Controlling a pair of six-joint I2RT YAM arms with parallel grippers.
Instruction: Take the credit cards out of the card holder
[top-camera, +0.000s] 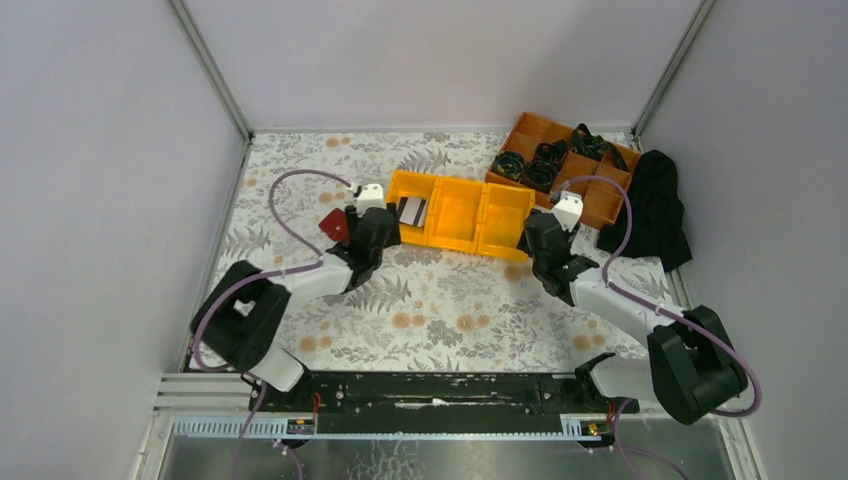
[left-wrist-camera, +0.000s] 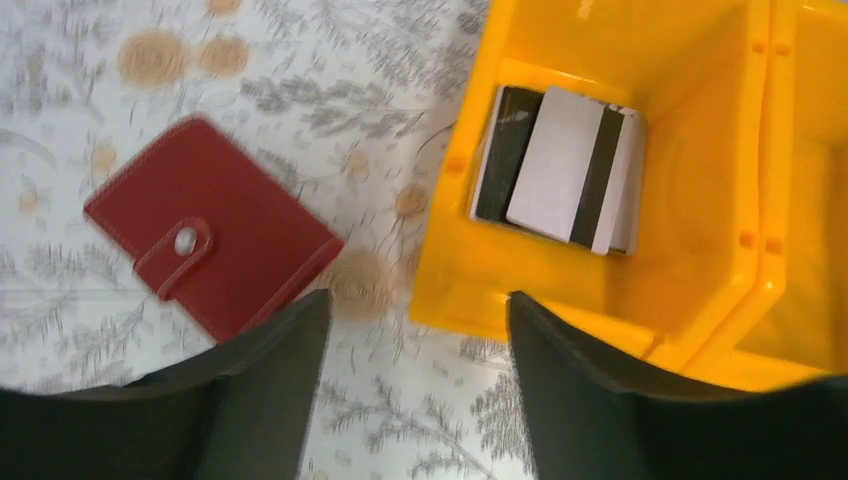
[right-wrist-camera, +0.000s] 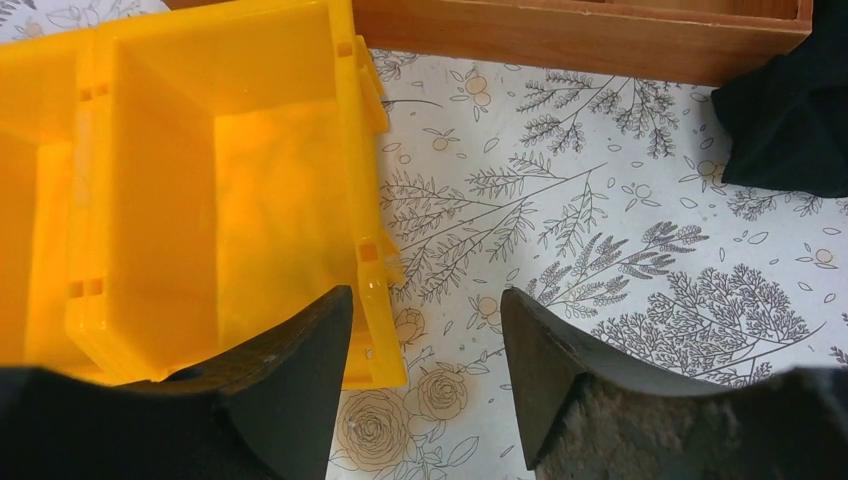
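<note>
The red card holder (left-wrist-camera: 215, 240) lies closed and snapped shut on the floral cloth, left of the yellow bin; it also shows in the top view (top-camera: 334, 226). The credit cards (left-wrist-camera: 565, 170), grey-white with a black stripe and a black one beneath, lie stacked in the yellow bin's left compartment (top-camera: 413, 211). My left gripper (left-wrist-camera: 415, 310) is open and empty above the cloth between holder and bin (top-camera: 372, 228). My right gripper (right-wrist-camera: 425, 305) is open and empty at the bin's right end (top-camera: 541, 236).
The yellow three-compartment bin (top-camera: 500, 215) lies across the middle; its right compartments (right-wrist-camera: 250, 180) are bare. A wooden tray (top-camera: 600, 195) with black coiled items stands at the back right. A black cloth (top-camera: 660, 210) lies by the right wall.
</note>
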